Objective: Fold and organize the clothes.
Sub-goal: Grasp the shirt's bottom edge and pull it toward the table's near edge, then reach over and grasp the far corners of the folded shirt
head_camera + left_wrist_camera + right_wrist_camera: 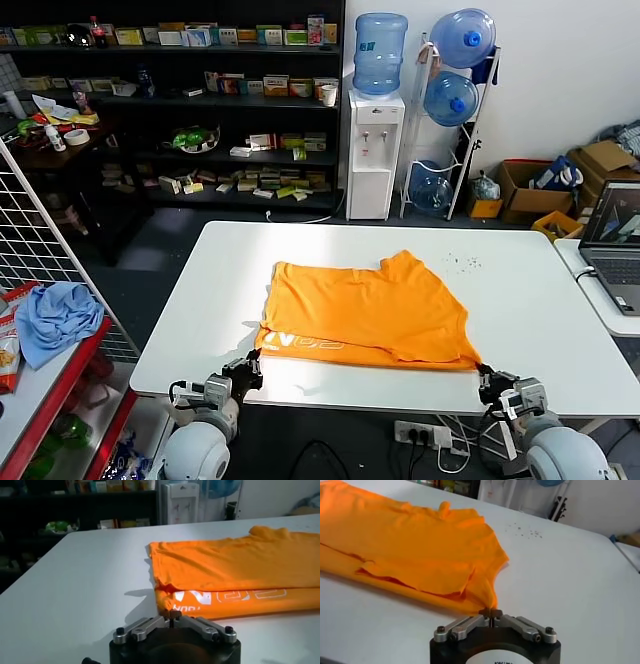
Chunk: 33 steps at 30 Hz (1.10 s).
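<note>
A bright orange short-sleeved cotton T-shirt (372, 311) lies in the centre of the head view on a white rectangular desk (520, 340). It is folded over itself, so that an upper layer covers most of a lower one. Along the edge nearest the robot a strip of the lower layer shows, with white printed lettering (305, 343) on it.

The left gripper (250, 368) sits at the lower left of the head view, at the near left corner of the shirt. In the left wrist view the left gripper (174, 615) has its fingers pressed together, with the tips right at the orange hem; whether they actually pinch cloth cannot be told.

The right gripper (487, 375) sits at the lower right of the head view, at the near right corner of the shirt. In the right wrist view the right gripper (491, 613) is pressed together on the tip of the orange fabric, which runs into the closed fingertips.

A crumpled light blue cloth (55, 315) lies at the left edge of the head view on a red shelf (50, 385), well apart from the desk. An open grey laptop (618, 245) stands at the right edge.
</note>
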Each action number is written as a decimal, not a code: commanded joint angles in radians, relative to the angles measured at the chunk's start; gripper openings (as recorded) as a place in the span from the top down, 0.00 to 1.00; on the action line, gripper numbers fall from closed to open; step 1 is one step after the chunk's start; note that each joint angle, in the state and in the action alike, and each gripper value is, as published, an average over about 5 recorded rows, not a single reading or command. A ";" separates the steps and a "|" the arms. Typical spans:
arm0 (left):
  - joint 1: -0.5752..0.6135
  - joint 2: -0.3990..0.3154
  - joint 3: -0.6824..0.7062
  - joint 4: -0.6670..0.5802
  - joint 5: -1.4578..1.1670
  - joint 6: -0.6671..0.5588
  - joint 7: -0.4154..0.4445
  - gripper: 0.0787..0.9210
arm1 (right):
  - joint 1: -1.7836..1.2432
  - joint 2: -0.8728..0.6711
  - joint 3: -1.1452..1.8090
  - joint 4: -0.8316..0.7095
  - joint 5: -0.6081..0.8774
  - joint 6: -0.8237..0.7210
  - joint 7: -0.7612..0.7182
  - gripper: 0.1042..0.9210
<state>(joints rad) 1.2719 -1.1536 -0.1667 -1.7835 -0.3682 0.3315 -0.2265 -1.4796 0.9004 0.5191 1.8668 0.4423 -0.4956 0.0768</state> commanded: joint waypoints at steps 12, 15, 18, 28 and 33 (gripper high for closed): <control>0.237 0.061 -0.017 -0.274 -0.016 0.050 -0.041 0.84 | -0.141 -0.049 0.074 0.167 0.064 -0.093 0.026 0.80; 0.209 0.083 -0.023 -0.301 -0.051 0.068 -0.047 0.74 | -0.134 -0.055 0.086 0.183 0.106 -0.112 0.040 0.69; 0.146 0.097 -0.023 -0.290 -0.071 0.073 -0.045 0.64 | -0.093 -0.061 0.091 0.176 0.152 -0.088 0.055 0.59; -0.252 0.070 0.063 0.040 -0.053 0.010 0.008 0.29 | 0.302 -0.053 -0.055 -0.124 0.226 0.062 -0.009 0.25; -0.420 0.042 0.121 0.207 -0.110 0.026 0.014 0.15 | 0.511 -0.039 -0.173 -0.263 0.264 0.020 -0.045 0.13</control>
<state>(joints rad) 1.2156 -1.0907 -0.1352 -1.8800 -0.4185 0.3606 -0.2344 -1.2948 0.8572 0.4884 1.8220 0.6393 -0.4941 0.0746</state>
